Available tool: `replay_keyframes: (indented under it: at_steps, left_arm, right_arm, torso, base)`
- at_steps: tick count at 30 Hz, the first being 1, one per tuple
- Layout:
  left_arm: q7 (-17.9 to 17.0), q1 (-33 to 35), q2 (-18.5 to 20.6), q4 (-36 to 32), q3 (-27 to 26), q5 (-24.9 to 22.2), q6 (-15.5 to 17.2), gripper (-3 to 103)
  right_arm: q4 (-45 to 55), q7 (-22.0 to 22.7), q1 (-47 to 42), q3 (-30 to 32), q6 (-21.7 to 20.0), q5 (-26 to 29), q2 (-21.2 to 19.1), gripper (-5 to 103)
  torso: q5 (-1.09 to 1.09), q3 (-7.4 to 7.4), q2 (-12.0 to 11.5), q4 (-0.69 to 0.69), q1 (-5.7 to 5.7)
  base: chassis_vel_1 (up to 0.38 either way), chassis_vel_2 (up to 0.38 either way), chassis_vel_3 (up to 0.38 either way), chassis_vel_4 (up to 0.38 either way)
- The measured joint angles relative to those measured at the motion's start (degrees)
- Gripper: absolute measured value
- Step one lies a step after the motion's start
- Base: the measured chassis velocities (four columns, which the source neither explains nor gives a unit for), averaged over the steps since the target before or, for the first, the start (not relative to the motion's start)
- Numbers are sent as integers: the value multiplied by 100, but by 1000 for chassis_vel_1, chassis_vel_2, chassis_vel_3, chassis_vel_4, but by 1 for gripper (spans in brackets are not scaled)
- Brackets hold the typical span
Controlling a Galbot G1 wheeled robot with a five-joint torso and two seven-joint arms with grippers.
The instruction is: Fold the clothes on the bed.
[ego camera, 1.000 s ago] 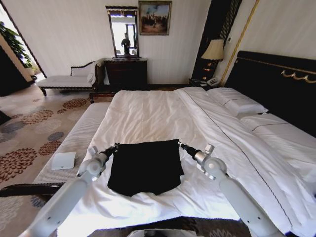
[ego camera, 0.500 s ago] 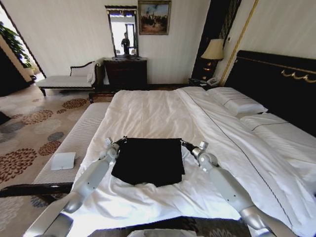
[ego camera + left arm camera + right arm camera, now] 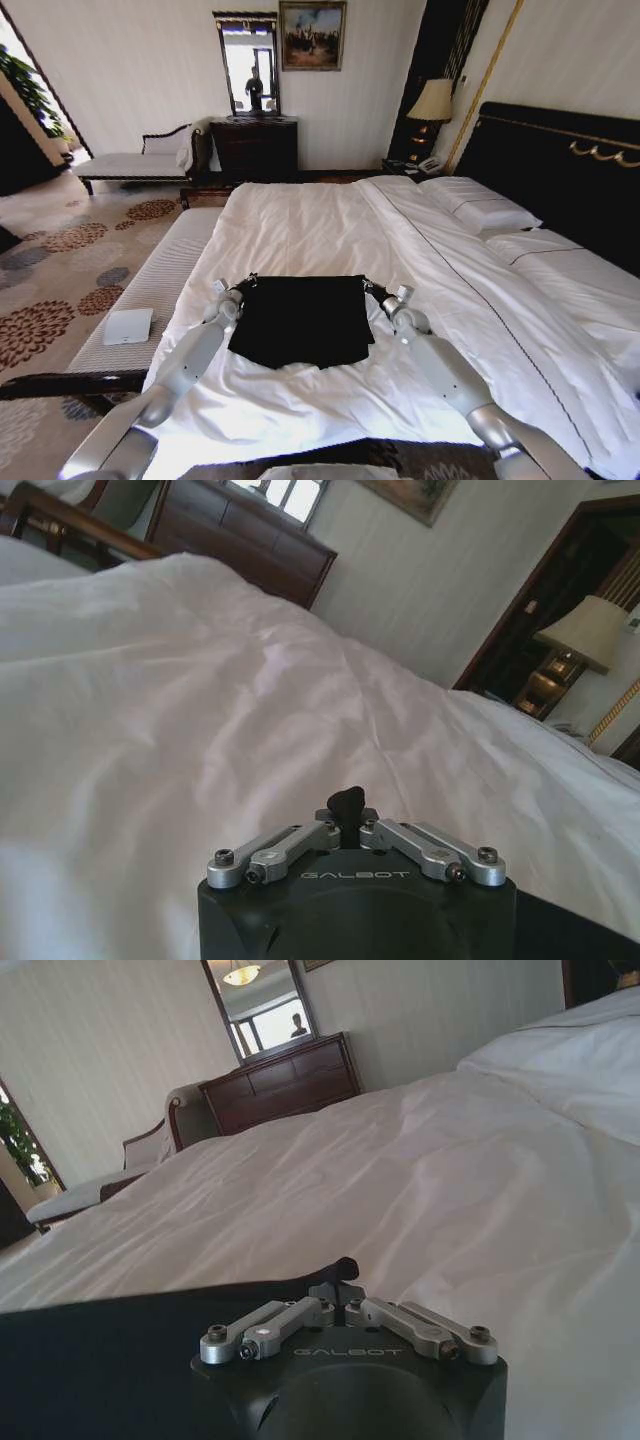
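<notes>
The clothes are one black T-shirt, lying as a flat rectangle on the white sheet of the bed. My left gripper is shut on its far left corner, low against the mattress. In the left wrist view a pinch of black fabric pokes up between the shut fingers of the left gripper. At the far right corner my right gripper is also shut on the shirt. The right wrist view has the right gripper clamped on the black cloth, which spreads out beside it. No lettering is visible on the shirt.
White pillows lie against the dark headboard on the right. A pale bench with a small white box runs along the bed's left side. A dresser, chaise and lamp stand by the far wall.
Both grippers moved away from me across the bed and down to the mattress, carrying the shirt's far edge. The shirt now lies flatter and farther up the sheet.
</notes>
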Motion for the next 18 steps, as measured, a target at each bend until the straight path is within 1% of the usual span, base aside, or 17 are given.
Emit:
replay_keyframes:
  at_steps: [1,2,4,5,8,10,11,14,15,18]
  left_arm:
    - [60,123,-1,-56,-20,98,-155,2]
    - [138,301,-22,-122,-53,222,-386,2]
    - [239,564,-60,-197,-108,429,-643,2]
    - [239,564,-60,-197,-108,429,-643,2]
    - [316,870,-61,-342,-197,582,-795,2]
    - [318,1008,-27,-460,-249,593,-835,2]
    - [318,1008,-27,-460,-249,593,-835,2]
    - [318,1225,61,-700,-331,602,-935,2]
    - [318,1225,61,-700,-331,602,-935,2]
    - [310,1406,170,-958,-435,555,-971,2]
  right_arm:
    - [5,-12,-70,2,124,-188,11,0]
    - [-8,-35,-168,1,363,-557,39,0]
    - [-55,-53,-301,-3,746,-1128,100,0]
    - [-55,-53,-301,-3,746,-1128,100,0]
    - [-49,-42,-494,40,1106,-1674,156,0]
    - [9,-18,-626,108,1241,-1926,162,0]
    - [9,-18,-626,108,1241,-1926,162,0]
    - [197,67,-836,289,1410,-2233,182,0]
    - [197,67,-836,289,1410,-2233,182,0]
    - [481,151,-1059,461,1540,-2469,122,0]
  torso:
    - [0,0,0,0,0]
    - [0,-1,0,1,-1]
    - [-1,-1,1,1,-2]
    - [-1,-1,1,1,-2]
    - [0,-1,1,1,-1]
    - [-1,-1,1,1,-1]
    - [-1,-1,1,1,-1]
    - [1,-1,1,1,-1]
    - [1,-1,1,1,-1]
    - [1,-1,1,1,-2]
  base:
    - [0,0,0,0]
    - [0,0,0,0]
    - [0,0,0,0]
    - [0,0,0,0]
    - [0,0,0,0]
    - [0,0,0,0]
    - [0,0,0,0]
    - [0,0,0,0]
    - [0,0,0,0]
    - [0,0,0,0]
